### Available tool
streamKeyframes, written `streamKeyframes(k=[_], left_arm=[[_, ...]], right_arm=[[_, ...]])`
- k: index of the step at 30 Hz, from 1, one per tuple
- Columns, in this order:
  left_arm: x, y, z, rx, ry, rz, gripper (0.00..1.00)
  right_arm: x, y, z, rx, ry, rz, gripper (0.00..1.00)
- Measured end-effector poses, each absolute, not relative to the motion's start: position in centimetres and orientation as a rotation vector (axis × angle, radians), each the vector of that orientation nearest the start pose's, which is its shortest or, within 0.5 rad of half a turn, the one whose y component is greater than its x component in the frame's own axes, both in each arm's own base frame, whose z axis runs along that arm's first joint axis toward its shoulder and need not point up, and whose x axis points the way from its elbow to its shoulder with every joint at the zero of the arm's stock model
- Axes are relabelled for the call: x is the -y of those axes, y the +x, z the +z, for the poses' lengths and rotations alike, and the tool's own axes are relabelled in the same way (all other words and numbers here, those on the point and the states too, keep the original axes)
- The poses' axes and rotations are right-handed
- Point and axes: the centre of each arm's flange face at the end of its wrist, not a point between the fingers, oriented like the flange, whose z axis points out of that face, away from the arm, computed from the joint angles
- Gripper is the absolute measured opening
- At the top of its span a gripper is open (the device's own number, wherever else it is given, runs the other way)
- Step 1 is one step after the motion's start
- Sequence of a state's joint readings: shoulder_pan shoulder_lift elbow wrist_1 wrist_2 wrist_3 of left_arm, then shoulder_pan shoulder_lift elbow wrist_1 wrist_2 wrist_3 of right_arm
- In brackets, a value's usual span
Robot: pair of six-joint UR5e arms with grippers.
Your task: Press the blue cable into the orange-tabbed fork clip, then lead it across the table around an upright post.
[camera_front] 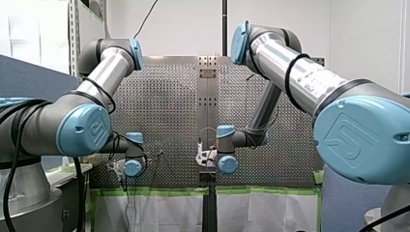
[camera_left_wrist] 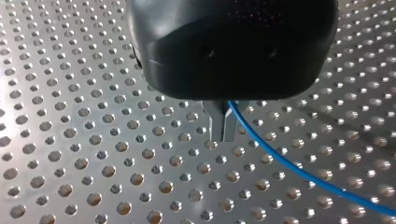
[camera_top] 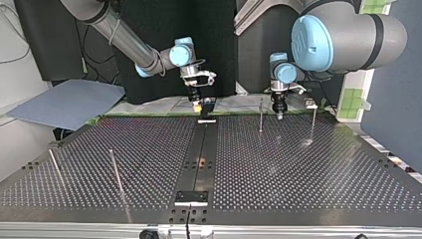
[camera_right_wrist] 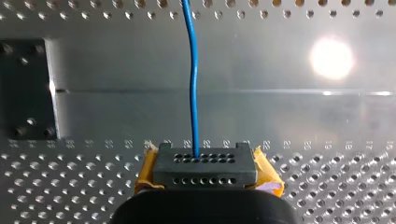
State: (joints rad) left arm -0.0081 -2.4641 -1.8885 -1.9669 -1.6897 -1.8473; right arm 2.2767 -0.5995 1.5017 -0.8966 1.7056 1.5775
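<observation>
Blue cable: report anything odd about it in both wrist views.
Nothing stands out. The blue cable runs unbroken from my right hand, slightly wavy, and curves smoothly away from my left hand over the table.

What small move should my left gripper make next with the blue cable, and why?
Probably carry the blue cable sideways toward the nearest upright post, staying low. My left gripper is shut on it close to the table, and in the top view that post stands just beside the gripper.
</observation>
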Motion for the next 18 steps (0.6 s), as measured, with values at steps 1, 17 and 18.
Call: streamKeyframes(k=[1,17,18], left_arm=[[12.6,56.6,-4.0,-1.579,-0.307,-0.128,0.00],[12.5,59.1,-3.2,-1.647,-0.230,-0.053,1.00],[12.4,59.1,-3.3,-1.656,-0.229,-0.047,1.00]], right_arm=[[45.3,54.0,-0.4,0.892,1.613,1.617,0.00],[47.3,53.7,0.4,0.895,1.579,1.622,0.00],[47.4,53.6,0.3,0.896,1.580,1.620,0.00]])
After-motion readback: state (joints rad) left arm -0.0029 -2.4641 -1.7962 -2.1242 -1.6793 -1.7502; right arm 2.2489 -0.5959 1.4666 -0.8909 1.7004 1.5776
